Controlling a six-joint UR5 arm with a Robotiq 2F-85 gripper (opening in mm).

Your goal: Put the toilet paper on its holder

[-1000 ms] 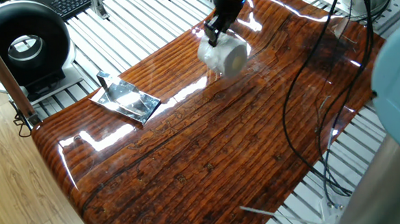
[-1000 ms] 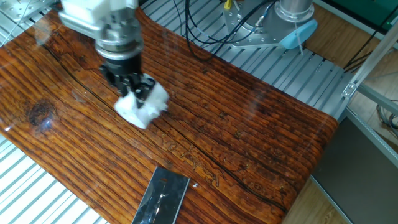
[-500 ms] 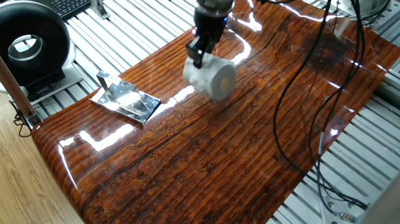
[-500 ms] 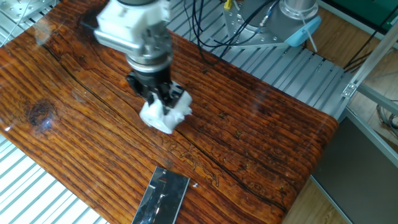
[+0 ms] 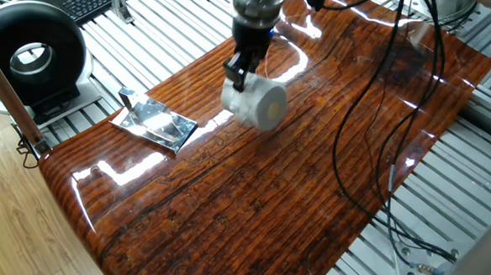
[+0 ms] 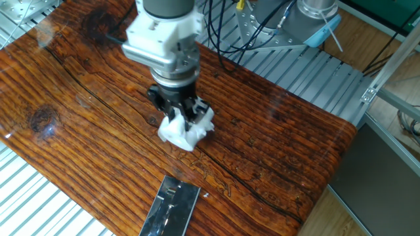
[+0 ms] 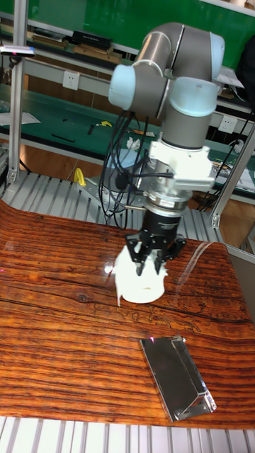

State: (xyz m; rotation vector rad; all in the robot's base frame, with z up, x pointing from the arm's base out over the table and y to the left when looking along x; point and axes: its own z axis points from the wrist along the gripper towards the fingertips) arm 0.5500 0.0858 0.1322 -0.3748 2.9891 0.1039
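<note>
The toilet paper (image 5: 257, 103) (image 6: 186, 131) (image 7: 140, 282) is a plump white roll held just above the wooden table, its flat end facing the camera in one fixed view. My gripper (image 5: 236, 73) (image 6: 181, 113) (image 7: 150, 263) is shut on its upper edge, fingers pinching the soft paper. The holder (image 5: 154, 122) (image 6: 170, 208) (image 7: 177, 376), a shiny silver plate with a short grey upright peg (image 5: 127, 99) at one end, lies on the table near its edge, apart from the roll.
A black round fan-like device (image 5: 29, 58) stands off the table beyond the holder. Black cables (image 5: 378, 88) hang over the table's far side. Slatted metal frame (image 5: 164, 32) surrounds the wooden top (image 5: 257, 196).
The gripper has carried the roll across the table toward the holder, still shut on it. The holder has not moved.
</note>
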